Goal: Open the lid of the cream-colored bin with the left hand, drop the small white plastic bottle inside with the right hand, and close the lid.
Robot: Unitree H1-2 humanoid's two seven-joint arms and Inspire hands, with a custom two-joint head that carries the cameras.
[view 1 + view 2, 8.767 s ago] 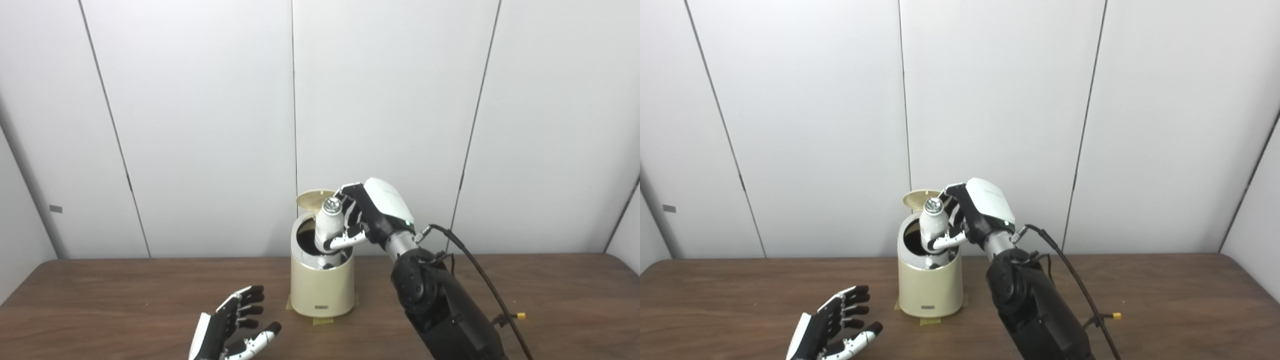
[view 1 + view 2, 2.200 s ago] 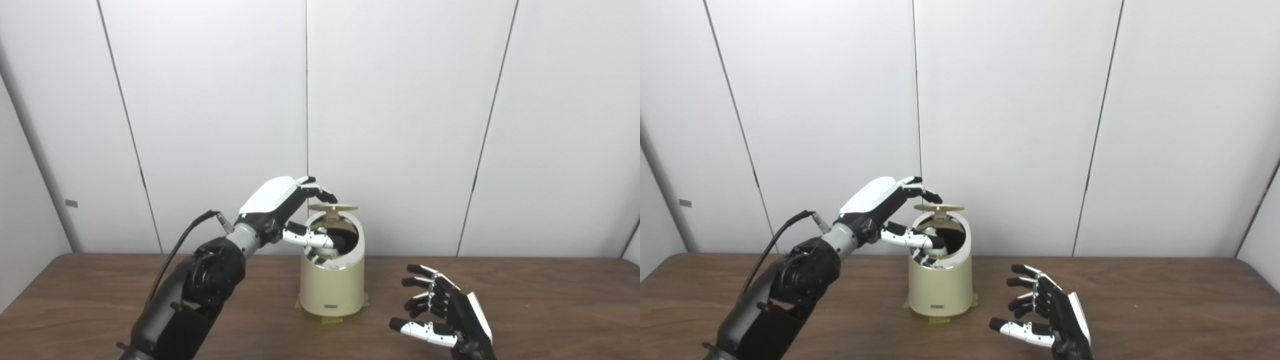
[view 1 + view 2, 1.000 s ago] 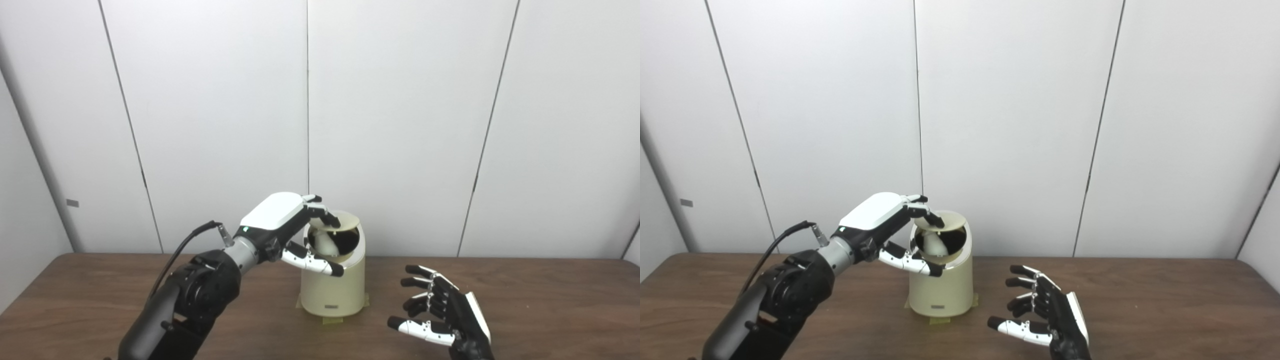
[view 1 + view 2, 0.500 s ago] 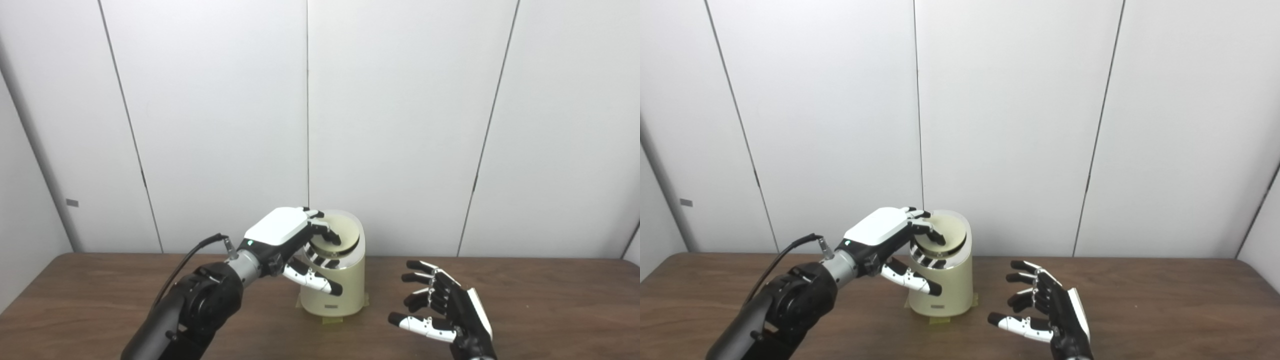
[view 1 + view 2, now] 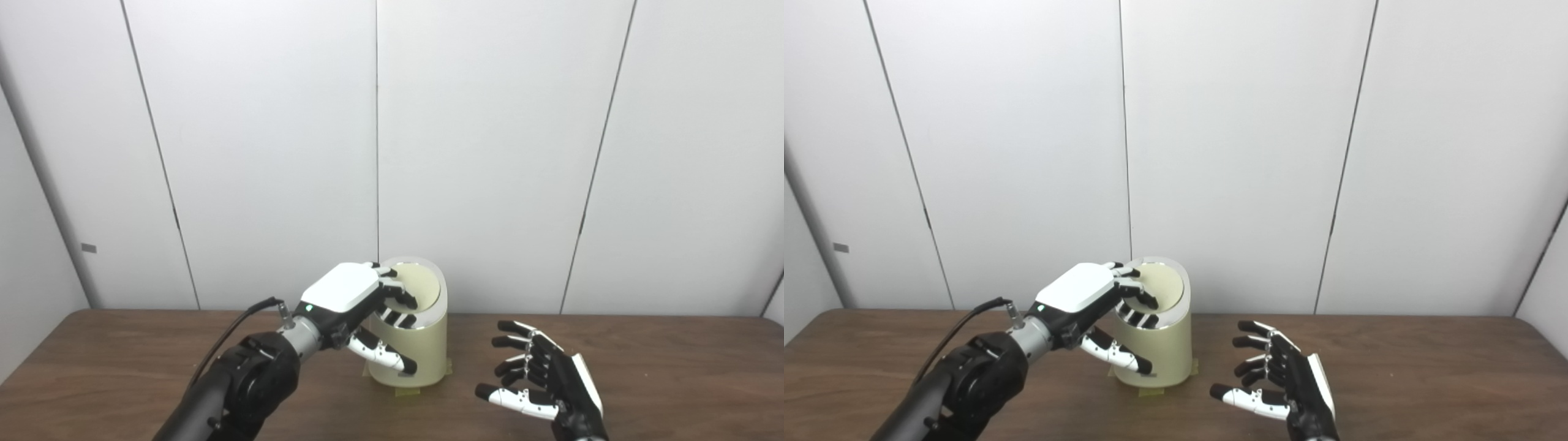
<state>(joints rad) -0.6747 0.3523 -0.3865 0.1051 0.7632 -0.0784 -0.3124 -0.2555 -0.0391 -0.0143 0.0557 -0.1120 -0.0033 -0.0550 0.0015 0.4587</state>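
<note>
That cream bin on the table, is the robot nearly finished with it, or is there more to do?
Nearly finished, it seems. The cream bin has its lid lying down flush on top, and no bottle shows anywhere, so it is presumably inside. The left hand rests its fingers on the lid's near edge. The right hand waits open and empty beside the bin. What looks left is lifting the left hand away.

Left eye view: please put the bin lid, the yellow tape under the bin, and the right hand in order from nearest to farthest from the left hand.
1. bin lid: under the fingers of the left hand.
2. yellow tape: on the table at the bin's base, below.
3. right hand: open, far right.
</note>
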